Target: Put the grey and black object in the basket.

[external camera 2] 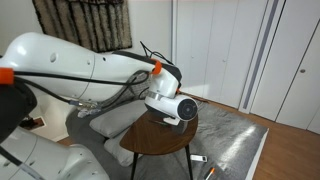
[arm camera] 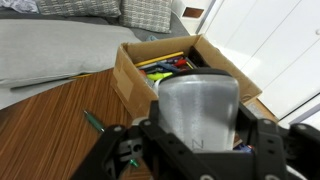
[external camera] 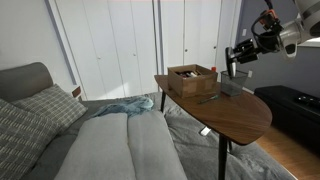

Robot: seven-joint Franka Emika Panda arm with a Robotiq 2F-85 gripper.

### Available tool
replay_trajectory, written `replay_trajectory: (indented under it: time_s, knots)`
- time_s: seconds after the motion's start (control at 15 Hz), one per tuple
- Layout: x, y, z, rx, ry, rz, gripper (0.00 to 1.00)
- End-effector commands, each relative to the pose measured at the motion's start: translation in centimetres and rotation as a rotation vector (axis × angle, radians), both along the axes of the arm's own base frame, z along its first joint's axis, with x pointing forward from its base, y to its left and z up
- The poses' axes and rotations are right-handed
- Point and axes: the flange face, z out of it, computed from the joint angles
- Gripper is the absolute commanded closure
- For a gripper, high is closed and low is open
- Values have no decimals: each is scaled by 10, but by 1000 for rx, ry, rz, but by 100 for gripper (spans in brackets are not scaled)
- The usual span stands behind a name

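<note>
In the wrist view my gripper (arm camera: 200, 150) is opening around the grey and black object (arm camera: 198, 105), a light grey slab with a dark far edge that fills the gap between the jaws. Just beyond it stands the open brown box (arm camera: 135, 70), with pens and markers inside. In an exterior view the gripper (external camera: 236, 62) hangs over the right part of the table, the grey object (external camera: 232, 84) below it, right of the box (external camera: 190, 80). I cannot tell whether the object's lower end touches the table.
The oval wooden table (external camera: 235, 115) stands beside a grey sofa with cushions (external camera: 40, 105). A green pen (arm camera: 95, 122) lies on the tabletop near the box. In an exterior view the white arm (external camera 2: 90, 65) hides part of the table (external camera 2: 160, 140). White cupboard doors are behind.
</note>
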Motion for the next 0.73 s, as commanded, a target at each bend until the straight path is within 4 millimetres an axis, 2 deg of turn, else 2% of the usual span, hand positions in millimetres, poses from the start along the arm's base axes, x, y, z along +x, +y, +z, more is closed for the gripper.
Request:
replay_trajectory:
  time_s: [0.0,0.2,0.33,0.6,0.67]
  knots:
    - [7,-3,0,26,31,-29,2]
    - [3,-5,8,19,31,-52,0]
    - [-2,-4,21,6,-3,-47,0]
    - [-18,17,65,-80,-132,116,0]
    - [-3,6,42,-30,-77,53,0]
